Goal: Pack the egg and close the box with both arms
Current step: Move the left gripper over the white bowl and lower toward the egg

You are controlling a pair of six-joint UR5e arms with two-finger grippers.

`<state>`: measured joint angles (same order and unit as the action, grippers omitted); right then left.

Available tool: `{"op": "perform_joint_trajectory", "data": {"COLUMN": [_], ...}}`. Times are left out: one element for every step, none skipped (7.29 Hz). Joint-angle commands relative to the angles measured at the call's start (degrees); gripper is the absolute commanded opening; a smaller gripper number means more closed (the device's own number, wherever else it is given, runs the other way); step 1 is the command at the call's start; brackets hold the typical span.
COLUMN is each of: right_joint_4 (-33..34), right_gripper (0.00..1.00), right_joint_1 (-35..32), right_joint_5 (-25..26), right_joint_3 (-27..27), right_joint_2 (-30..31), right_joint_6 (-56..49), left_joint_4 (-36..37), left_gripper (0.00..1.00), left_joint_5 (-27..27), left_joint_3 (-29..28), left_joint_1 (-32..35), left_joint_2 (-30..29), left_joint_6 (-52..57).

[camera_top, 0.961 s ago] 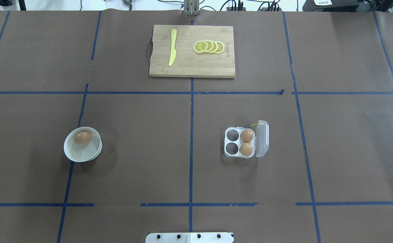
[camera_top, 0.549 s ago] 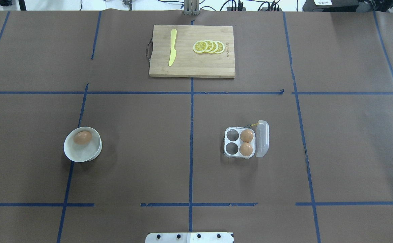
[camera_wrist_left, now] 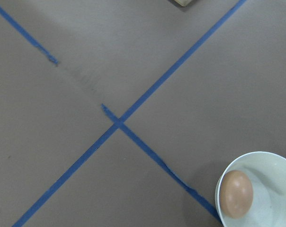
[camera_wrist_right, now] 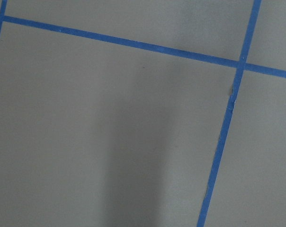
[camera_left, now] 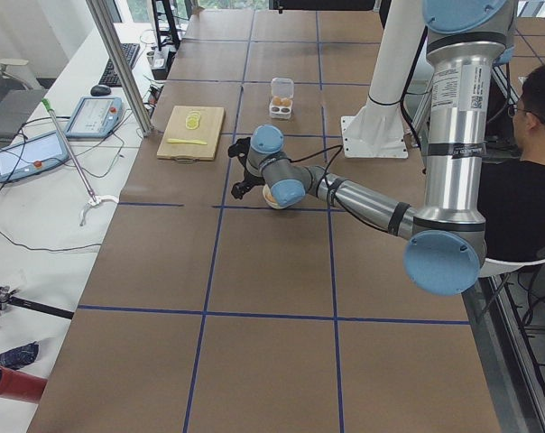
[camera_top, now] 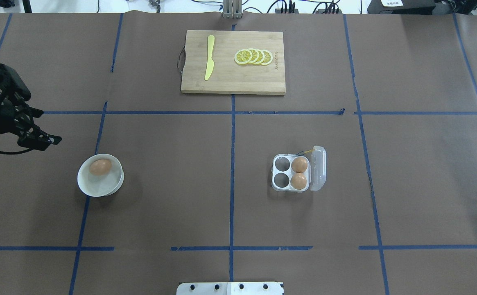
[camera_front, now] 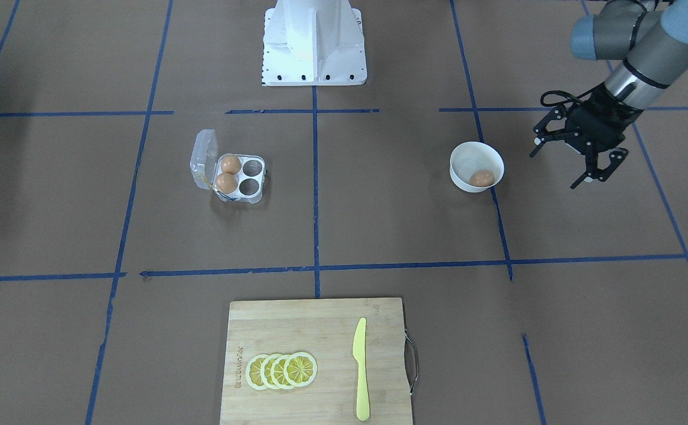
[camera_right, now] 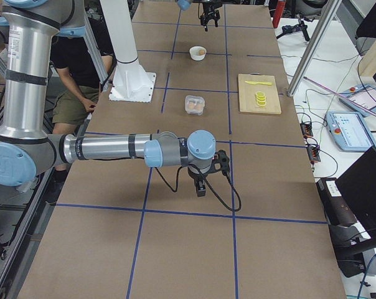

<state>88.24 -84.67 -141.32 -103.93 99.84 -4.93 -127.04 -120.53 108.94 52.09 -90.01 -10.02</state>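
Observation:
One orange-brown egg [camera_top: 100,167] lies in a white bowl [camera_top: 99,190] on the left of the table; it also shows in the front view [camera_front: 481,178] and the left wrist view [camera_wrist_left: 236,194]. The clear box [camera_top: 281,172] sits right of centre with its lid [camera_top: 318,168] open. Two eggs [camera_top: 299,164] fill its right cells and the two left cells are empty. My left gripper [camera_top: 50,126] is open and empty above the table, left of and beyond the bowl; the front view [camera_front: 556,170] shows it too. My right gripper [camera_right: 200,184] shows in the right side view, open above the table.
A wooden cutting board [camera_top: 233,82] at the far middle holds a yellow knife [camera_top: 209,57] and lemon slices [camera_top: 254,56]. The white pedestal [camera_front: 313,47] stands at the robot's edge. Blue tape lines cross the brown table cover.
My left gripper has come into the overhead view from the left edge and moved right. The eggs, bowl and box have not moved.

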Motion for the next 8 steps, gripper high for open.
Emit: {"op": "perform_joint_trajectory", "data": {"right_joint_4": [-0.1, -0.2, -0.2, -0.2, -0.3, -1.0, -1.4, -1.5], "right_gripper": [1.0, 1.0, 1.0, 1.0, 1.0, 1.0, 1.0, 1.0], "right_joint_1": [0.0, 0.0, 0.0, 0.0, 0.0, 0.0, 0.0, 0.0], "right_joint_5": [-0.1, -0.2, -0.2, -0.2, -0.1, -0.2, -0.4, -0.5], "right_joint_3": [1.4, 1.7, 1.7, 1.8, 1.8, 2.5, 2.9, 3.1], "right_joint_2": [0.0, 0.0, -0.1, -0.2, -0.2, -0.2, -0.2, -0.2], "right_joint_6": [-0.2, -0.2, -0.2, -0.2, -0.3, -0.1, -0.1, -0.1], "left_joint_4": [0.5, 3.9, 9.2, 13.3, 13.8, 17.2, 24.0, 27.1], "left_gripper": [0.94, 0.94, 0.94, 0.94, 0.94, 0.94, 0.89, 0.88], "left_joint_5": [6.5, 11.0, 11.8, 14.4, 19.8, 20.8, 21.4, 22.2], "left_joint_3": [1.2, 1.5, 2.2, 3.4, 3.6, 3.6, 4.3, 4.4], "left_joint_1": [-5.9, -9.0, -10.9, -13.5, -16.9, -17.9, -18.9, -19.1], "left_joint_2": [-0.2, -1.6, -4.1, -5.8, -5.7, -5.9, -8.4, -9.6], "left_joint_6": [-2.9, -3.2, -3.2, -3.6, -4.0, -4.0, -4.0, -3.5]}}
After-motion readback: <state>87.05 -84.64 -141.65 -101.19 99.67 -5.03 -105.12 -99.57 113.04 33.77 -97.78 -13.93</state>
